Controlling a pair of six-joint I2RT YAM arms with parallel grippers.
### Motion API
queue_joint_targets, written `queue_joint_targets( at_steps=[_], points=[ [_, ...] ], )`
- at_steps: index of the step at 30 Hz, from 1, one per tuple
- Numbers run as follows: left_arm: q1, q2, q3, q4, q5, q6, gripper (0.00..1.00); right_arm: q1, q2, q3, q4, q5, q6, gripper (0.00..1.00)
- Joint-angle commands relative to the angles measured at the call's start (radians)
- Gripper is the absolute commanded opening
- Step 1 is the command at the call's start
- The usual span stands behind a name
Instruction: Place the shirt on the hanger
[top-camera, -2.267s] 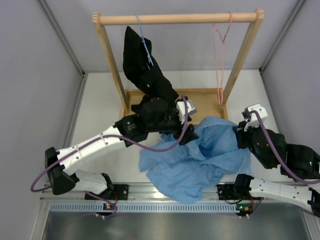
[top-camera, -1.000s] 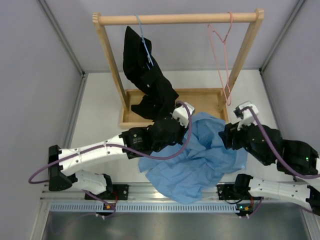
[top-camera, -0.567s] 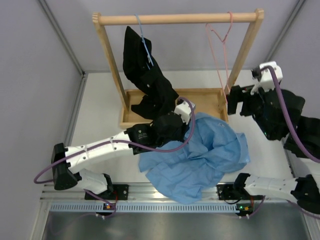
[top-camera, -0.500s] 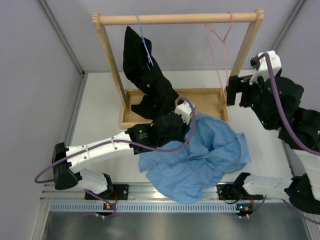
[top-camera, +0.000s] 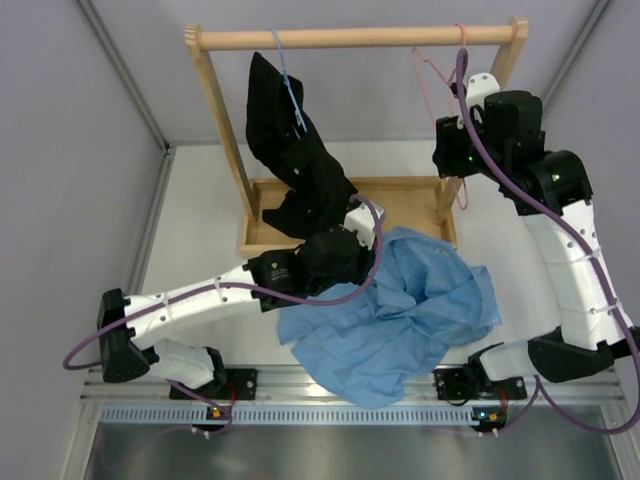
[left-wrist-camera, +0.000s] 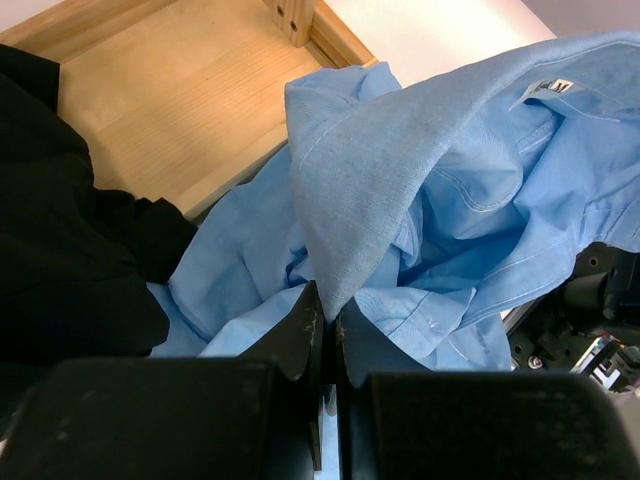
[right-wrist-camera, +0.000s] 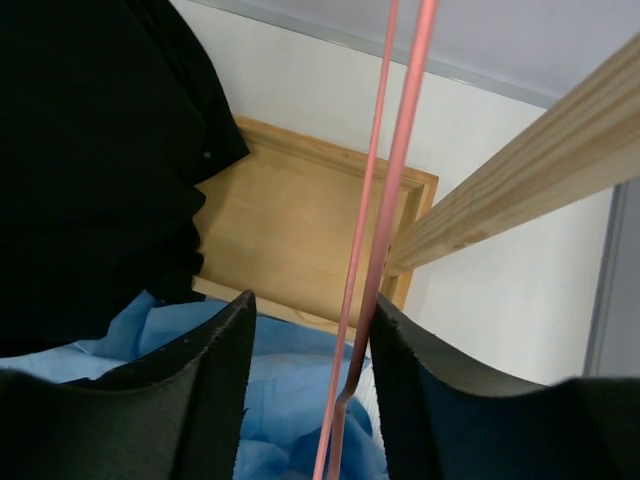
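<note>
Right jaws astride hanger (right-wrist-camera: 410, 100), post (right-wrist-camera: 520, 180) beside

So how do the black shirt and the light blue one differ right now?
Colour: the black shirt is dark, the blue shirt pale. Pose: the black shirt hangs from a light-blue hanger on the wooden rail; the blue shirt lies crumpled on the table. Grip: the left gripper has its jaws shut on a fold of the blue shirt; nothing holds the black shirt. Both are soft cloth.
</note>
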Motion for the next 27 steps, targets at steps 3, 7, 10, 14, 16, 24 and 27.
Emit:
queue_joint_targets(
  at_steps=[3, 7, 10, 14, 16, 24, 27],
  points=[
    [-0.003, -0.034, -0.013, 0.075, -0.002, 0.0, 0.0, -0.033, 0.009, 0.011, 0.051, -0.106, -0.018, 0.33],
    [-0.003, -0.035, -0.023, 0.084, -0.016, 0.003, 0.0, -0.036, 0.022, -0.001, 0.062, -0.103, -0.013, 0.16],
    [-0.003, -0.041, -0.024, 0.084, -0.039, 0.001, 0.0, -0.038, -0.012, -0.058, 0.114, -0.088, -0.003, 0.04],
    [-0.003, -0.051, -0.027, 0.084, -0.063, -0.008, 0.0, -0.036, -0.047, -0.091, 0.148, -0.051, 0.053, 0.0],
    [-0.003, -0.051, -0.026, 0.084, -0.068, -0.009, 0.0, -0.036, -0.067, -0.088, 0.163, -0.018, 0.069, 0.0],
    [-0.003, -0.043, -0.026, 0.096, -0.071, -0.023, 0.0, -0.039, -0.095, -0.032, 0.193, 0.004, 0.139, 0.0],
    [-0.003, -0.041, -0.032, 0.102, -0.068, -0.023, 0.0, -0.041, -0.095, -0.003, 0.193, -0.017, 0.133, 0.0]
  ],
)
